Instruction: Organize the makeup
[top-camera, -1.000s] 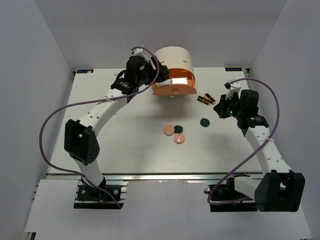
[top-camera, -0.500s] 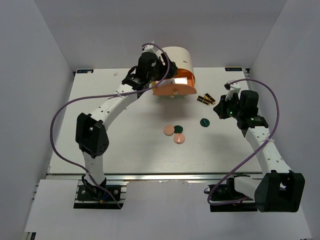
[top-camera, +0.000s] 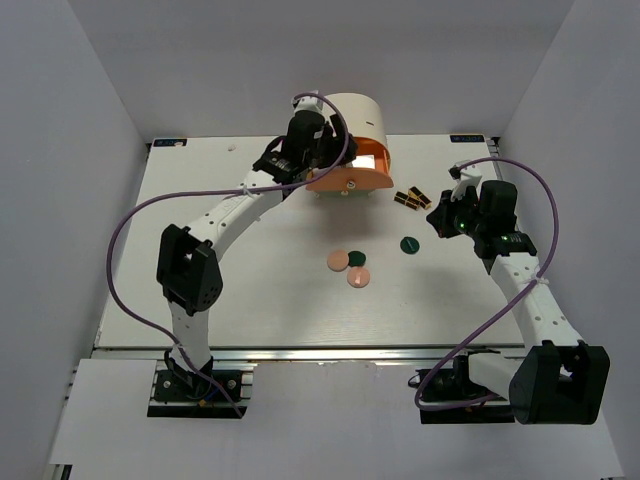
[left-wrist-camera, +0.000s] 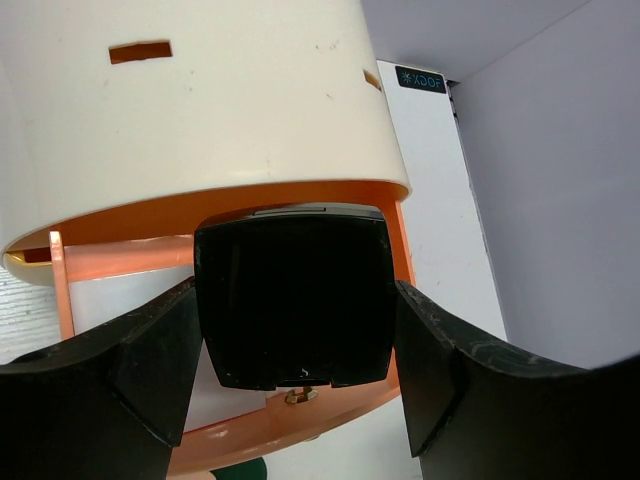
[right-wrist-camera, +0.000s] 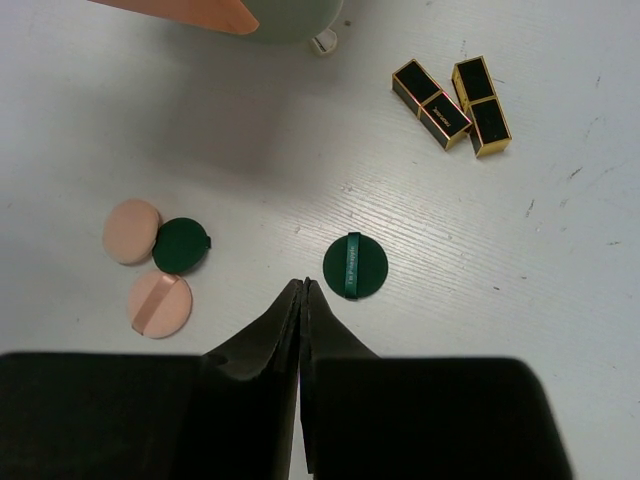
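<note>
My left gripper is shut on a black square compact and holds it over the open orange drawer of the cream cabinet. In the top view the left gripper is at the drawer. My right gripper is shut and empty, above the table just near a dark green disc. Two black-and-gold lipstick tubes lie side by side beyond it. Two pink discs and another dark green disc lie together to the left.
The cream cylindrical cabinet stands at the table's back middle. The right gripper hovers at the right, near the lipstick tubes. The discs lie mid-table. White walls enclose the table on three sides.
My left arm has swung right with the black compact, from beside the cabinet to over the orange drawer. The right arm has not moved.
</note>
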